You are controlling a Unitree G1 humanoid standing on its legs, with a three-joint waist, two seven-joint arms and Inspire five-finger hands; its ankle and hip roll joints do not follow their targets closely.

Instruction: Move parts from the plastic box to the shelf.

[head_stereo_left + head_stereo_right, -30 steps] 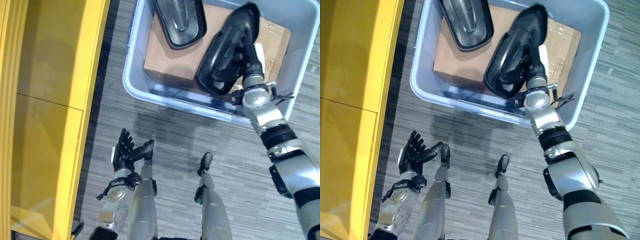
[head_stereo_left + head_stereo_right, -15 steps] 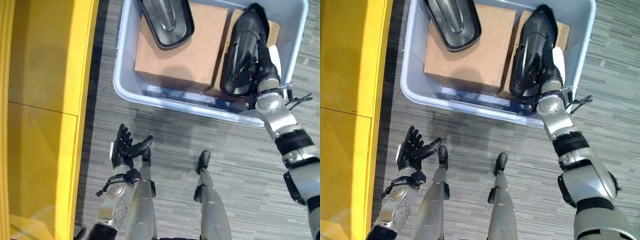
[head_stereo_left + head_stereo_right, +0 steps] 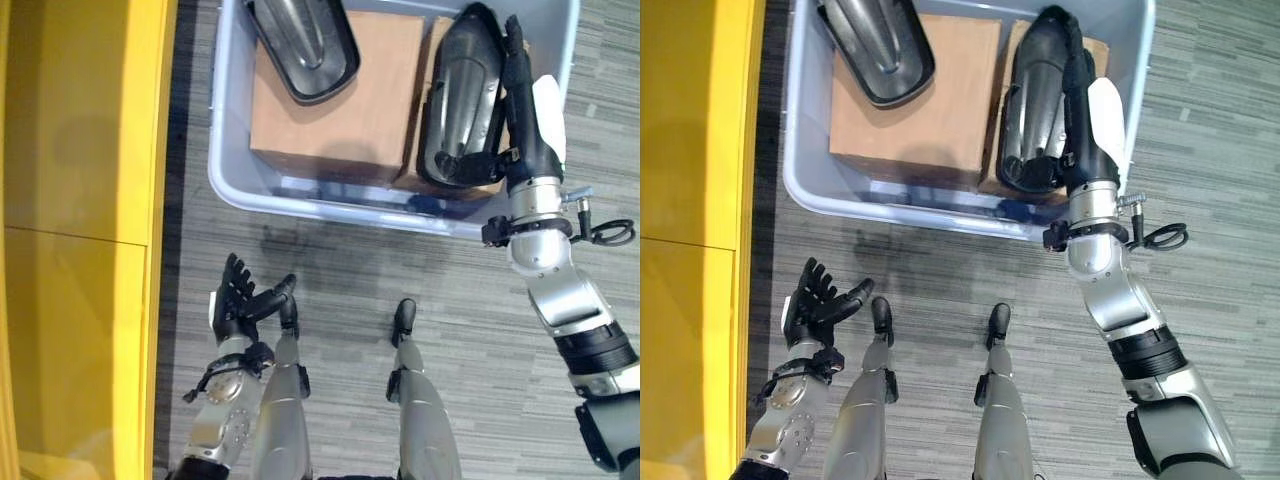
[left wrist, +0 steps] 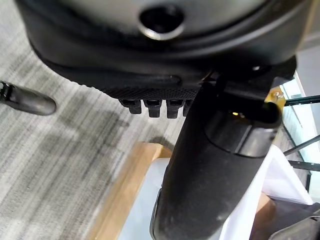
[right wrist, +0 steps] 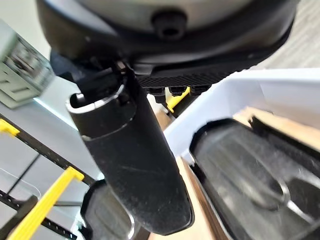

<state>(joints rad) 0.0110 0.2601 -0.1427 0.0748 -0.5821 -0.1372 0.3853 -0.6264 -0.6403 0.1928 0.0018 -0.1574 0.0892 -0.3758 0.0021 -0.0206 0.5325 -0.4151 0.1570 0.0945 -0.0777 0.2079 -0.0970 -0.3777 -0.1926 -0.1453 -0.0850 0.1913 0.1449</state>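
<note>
Below, on the grey carpet floor [image 3: 480, 330]:
Box: pale blue plastic box [image 3: 225, 150] holding brown cardboard cartons [image 3: 335, 100].
Parts: one glossy black moulded plastic part [image 3: 305, 40] lies on the carton at the far left; a second black part [image 3: 462, 95] leans at the right side.
Right hand [image 3: 527, 110]: reaches into the box against the second part; grip unclear.
Left hand [image 3: 238, 305]: fingers spread, empty, low beside the yellow shelf [image 3: 80, 200].

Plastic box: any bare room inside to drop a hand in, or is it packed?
Packed. The cardboard boxes fill the plastic box; two black parts lie on top, the right hand beside the right one. A thin gap runs along the near wall. Open carpet borders the box; left hand is there.
</note>
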